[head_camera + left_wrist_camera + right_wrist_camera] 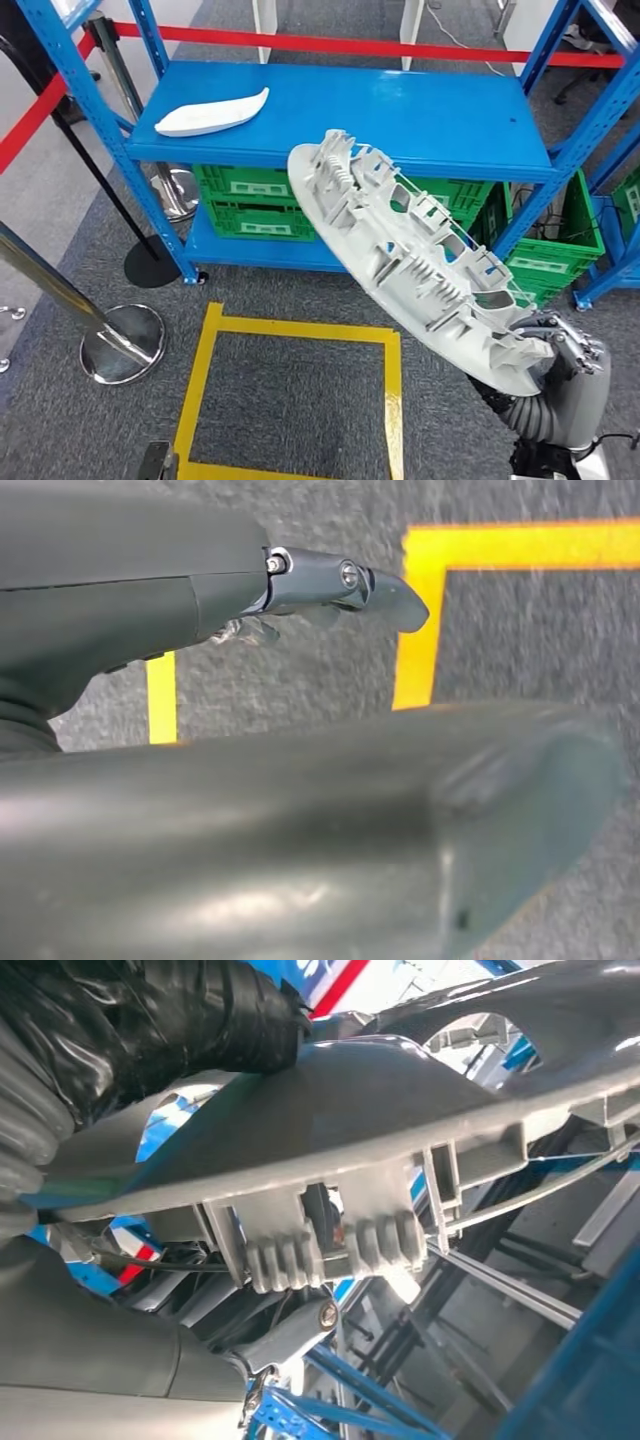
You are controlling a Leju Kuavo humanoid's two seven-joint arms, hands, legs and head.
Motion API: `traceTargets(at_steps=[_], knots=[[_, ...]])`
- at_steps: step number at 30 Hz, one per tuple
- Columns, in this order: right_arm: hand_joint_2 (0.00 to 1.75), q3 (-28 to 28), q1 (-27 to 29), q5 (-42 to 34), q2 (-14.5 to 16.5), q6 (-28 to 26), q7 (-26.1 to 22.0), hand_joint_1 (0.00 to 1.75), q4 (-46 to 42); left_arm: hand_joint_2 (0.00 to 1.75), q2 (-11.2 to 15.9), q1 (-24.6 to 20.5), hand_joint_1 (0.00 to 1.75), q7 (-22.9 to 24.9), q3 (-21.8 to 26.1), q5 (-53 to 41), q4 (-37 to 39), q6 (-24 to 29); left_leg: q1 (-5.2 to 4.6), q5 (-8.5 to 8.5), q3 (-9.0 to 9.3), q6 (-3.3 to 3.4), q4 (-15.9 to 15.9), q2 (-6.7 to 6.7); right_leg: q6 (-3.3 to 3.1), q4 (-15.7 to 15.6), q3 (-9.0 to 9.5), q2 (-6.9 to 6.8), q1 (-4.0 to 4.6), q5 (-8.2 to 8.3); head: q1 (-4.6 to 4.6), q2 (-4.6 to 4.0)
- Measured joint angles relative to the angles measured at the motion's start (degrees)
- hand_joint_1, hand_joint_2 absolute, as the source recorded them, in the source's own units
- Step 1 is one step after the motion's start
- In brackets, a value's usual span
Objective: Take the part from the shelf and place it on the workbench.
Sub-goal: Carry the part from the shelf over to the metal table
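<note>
A: Looking down from the head view, the right hand (562, 350) holds the big grey part (411, 260) by just one end. The part sticks out long and tilted, up in the air in front of the blue shelf (423, 115). It is off the shelf now.

B: What could go wrong?

A: I think it could tip or slip, because so much of it hangs far from the hand. If the arm swings, the far end might bump a shelf post. A second white part (213, 113) lies on the shelf too.

B: Can you see the workbench?

A: No, so I can't say which way the robot must turn. Below are grey carpet and a yellow tape square (290, 385).

B: And the left wrist view?

A: The left hand (332, 585) hangs over the carpet and yellow tape (423, 610). One thin finger points out and touches nothing. I can't tell if the rest are spread or curled, since a big blurry grey shape covers most of it.

B: And the right wrist view?

A: Very close up. The part (362, 1110) has the dark thumb (189, 1010) on one side and the grey fingers (113, 1360) on the other. How firm the hold is, I can't tell. Blue shelf bars (362, 1390) show behind, all tilted.
</note>
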Motion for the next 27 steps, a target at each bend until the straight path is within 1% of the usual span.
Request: traceTargets(at_steps=[1,2,3,4,5,6,7,8,9,10,11,12,13,14,15,16,17,18,19,20,21,22,23,24,25,26,27], knots=[[1.75,-0.01,0.08,0.07,0.00,-0.03,0.02,1.75,0.01,0.00,-0.03,0.00,0.00,-0.04,0.01,0.00,-0.01,-0.01,-0.12,0.36,-0.61,0.10,0.18,0.05,0.07,3.65,-0.67,0.05,-0.01,-1.62,0.08,0.00],[1.75,-0.01,0.17,0.08,0.00,-0.07,0.03,1.75,0.02,0.00,-0.10,0.01,0.00,-0.05,0.01,0.00,-0.01,-0.01,-0.23,0.72,-1.20,0.12,0.40,0.10,0.10,5.99,-0.71,0.06,0.01,-1.91,0.10,0.00],[1.75,-0.01,0.24,0.09,0.00,-0.12,0.05,1.75,0.03,0.00,-0.17,0.01,0.00,-0.05,0.01,0.00,-0.01,-0.02,-0.31,1.08,-1.85,0.10,0.68,0.13,0.09,6.46,0.08,0.06,0.02,-0.96,0.10,0.00],[1.75,-0.02,0.28,0.14,0.00,-0.19,0.08,1.75,0.03,0.00,-0.26,-0.01,0.00,-0.05,0.01,0.00,-0.02,-0.02,-0.35,1.44,-2.52,0.04,0.99,0.15,0.03,4.86,1.77,0.06,0.03,0.79,0.11,0.00],[1.75,-0.02,0.28,0.20,0.00,-0.26,0.12,1.75,0.02,0.00,-0.33,-0.03,0.00,-0.05,0.01,0.00,-0.02,-0.02,-0.37,1.80,-3.21,-0.08,1.33,0.14,-0.08,1.58,4.25,0.07,0.04,2.48,0.10,0.00],[1.75,-0.03,0.26,0.29,0.00,-0.32,0.20,1.75,0.02,0.00,-0.37,-0.04,0.00,-0.05,0.01,0.00,-0.02,-0.01,-0.44,2.16,-3.85,-0.29,1.68,0.10,-0.20,-2.60,7.05,0.09,0.11,3.15,0.12,0.00],[1.75,-0.04,0.28,0.39,0.00,-0.40,0.28,1.75,0.00,0.00,-0.39,-0.02,0.00,-0.05,0.01,0.00,-0.03,0.01,-0.49,2.58,-4.37,-0.57,1.96,0.05,-0.42,-6.43,9.48,0.14,0.19,3.10,0.08,0.00],[1.75,-0.05,0.33,0.46,0.00,-0.48,0.37,1.75,-0.01,0.00,-0.40,-0.01,0.00,-0.05,0.01,0.00,-0.03,0.03,-0.52,3.09,-4.76,-0.87,2.11,0.01,-0.62,-9.09,10.94,0.19,0.32,2.67,0.07,0.00],[1.75,-0.09,0.39,0.51,-0.01,-0.60,0.45,1.75,-0.02,0.00,-0.41,0.01,0.00,-0.05,0.01,0.00,-0.04,0.07,-0.51,3.68,-5.03,-1.21,2.09,-0.03,-0.88,-10.44,11.56,0.24,0.50,2.23,0.05,0.00],[1.75,-0.15,0.45,0.54,-0.01,-0.75,0.51,1.75,-0.02,0.00,-0.41,0.07,0.00,-0.03,0.01,0.00,-0.04,0.13,-0.47,4.32,-5.23,-1.55,1.98,-0.05,-1.21,-10.77,11.17,0.24,0.58,2.51,0.03,0.00],[1.75,-0.21,0.46,0.53,-0.01,-0.92,0.56,1.75,-0.02,0.00,-0.37,0.11,0.00,0.01,0.01,0.01,-0.04,0.20,-0.40,4.42,-5.48,-1.88,1.99,-0.08,-1.55,-10.71,10.47,0.12,0.55,3.07,0.07,0.00],[1.75,-0.26,0.43,0.51,-0.01,-1.10,0.61,1.75,-0.02,0.00,-0.32,0.16,0.00,0.11,0.01,0.01,-0.04,0.26,-0.33,3.41,-5.78,-2.25,2.44,-0.08,-2.01,-10.74,9.77,0.01,0.49,3.70,0.03,0.00],[1.75,-0.31,0.39,0.49,0.00,-1.28,0.65,1.75,-0.02,0.00,-0.28,0.21,0.00,0.22,0.01,0.02,-0.04,0.30,-0.25,1.20,-6.15,-2.63,3.86,-0.08,-2.48,-10.84,8.99,-0.12,0.40,4.43,-0.05,0.00],[1.75,-0.34,0.33,0.46,-0.01,-1.41,0.70,1.75,-0.02,0.00,-0.25,0.19,0.00,0.35,0.01,0.02,-0.04,0.32,-0.09,-2.07,-6.60,-2.96,6.40,-0.05,-2.87,-10.84,8.39,-0.24,0.37,5.18,-0.11,0.00],[1.75,-0.37,0.30,0.43,-0.01,-1.49,0.78,1.75,-0.01,0.00,-0.26,0.17,0.00,0.49,0.01,0.02,-0.04,0.32,0.06,-5.40,-7.00,-3.26,9.81,-0.02,-3.16,-10.79,7.65,-0.29,0.45,5.92,-0.21,0.00],[1.75,-0.39,0.24,0.40,-0.02,-1.54,0.85,1.75,0.00,0.00,-0.28,0.13,0.00,0.56,0.01,0.02,-0.04,0.32,0.20,-7.74,-7.27,-3.48,13.51,-0.02,-3.28,-10.67,6.83,-0.35,0.53,6.69,-0.26,0.00],[1.75,-0.42,0.16,0.37,-0.02,-1.54,0.93,1.75,0.01,0.00,-0.31,0.08,0.00,0.62,0.01,0.02,-0.04,0.31,0.29,-8.55,-7.24,-3.61,16.50,-0.02,-3.30,-10.46,5.80,-0.39,0.60,7.44,-0.25,0.00],[1.75,-0.42,0.04,0.35,-0.02,-1.54,0.99,1.75,0.02,0.00,-0.33,0.02,0.00,0.64,0.01,0.02,-0.04,0.32,0.35,-7.83,-6.63,-3.66,18.07,-0.02,-3.26,-10.16,4.62,-0.42,0.66,8.14,-0.28,0.00],[1.75,-0.42,-0.09,0.34,-0.02,-1.53,1.01,1.75,0.03,0.00,-0.34,-0.04,0.00,0.64,0.02,0.02,-0.05,0.33,0.37,-6.16,-5.26,-3.60,17.82,-0.02,-3.16,-9.80,3.39,-0.44,0.71,8.78,-0.28,0.00],[1.75,-0.42,-0.21,0.34,-0.02,-1.52,1.03,1.75,0.02,0.00,-0.35,-0.13,0.00,0.64,0.03,0.02,-0.08,0.34,0.37,-4.49,-2.99,-3.40,15.61,-0.03,-3.03,-9.44,2.26,-0.44,0.76,9.37,-0.30,0.00],[1.75,-0.42,-0.28,0.35,-0.02,-1.52,1.04,1.75,0.02,0.00,-0.34,-0.25,0.00,0.64,0.04,0.02,-0.12,0.37,0.31,-3.80,0.20,-3.07,11.75,-0.03,-2.84,-9.16,1.36,-0.44,0.83,9.94,-0.30,0.00],[1.75,-0.43,-0.34,0.35,-0.02,-1.52,1.06,1.75,0.01,0.00,-0.31,-0.39,0.00,0.64,0.07,0.02,-0.16,0.40,0.19,-4.05,3.69,-2.66,6.77,-0.04,-2.60,-8.95,0.73,-0.48,0.92,10.51,-0.25,0.00],[1.75,-0.45,-0.36,0.35,-0.02,-1.53,1.08,1.75,0.01,0.00,-0.27,-0.53,0.00,0.64,0.09,0.02,-0.20,0.44,0.03,-4.82,6.46,-2.30,2.57,-0.06,-2.35,-8.93,0.34,-0.56,0.96,11.17,-0.21,0.00],[1.75,-0.47,-0.43,0.36,-0.02,-1.53,1.09,1.75,0.01,0.00,-0.23,-0.63,0.00,0.63,0.10,0.02,-0.21,0.49,-0.22,-5.42,8.10,-1.96,-0.33,-0.10,-2.09,-9.12,0.12,-0.68,0.87,11.94,-0.20,0.00],[1.75,-0.50,-0.49,0.36,-0.02,-1.54,1.10,1.75,0.01,0.00,-0.20,-0.66,0.00,0.63,0.10,0.02,-0.21,0.53,-0.47,-5.35,8.54,-1.66,-1.86,-0.12,-1.80,-9.41,-0.04,-0.78,0.73,12.76,-0.19,0.00],[1.75,-0.52,-0.51,0.36,-0.04,-1.54,1.10,1.75,0.01,0.00,-0.23,-0.61,0.00,0.64,0.10,0.02,-0.21,0.55,-0.55,-4.73,8.02,-1.34,-2.06,-0.07,-1.52,-9.76,-0.29,-0.80,0.56,13.39,-0.20,0.00],[1.75,-0.53,-0.50,0.35,-0.07,-1.54,1.11,1.75,0.02,0.00,-0.27,-0.52,0.00,0.64,0.10,0.02,-0.21,0.57,-0.58,-3.86,7.23,-0.90,-2.17,0.04,-1.23,-9.76,-0.70,-0.69,0.41,13.06,-0.23,0.00]])
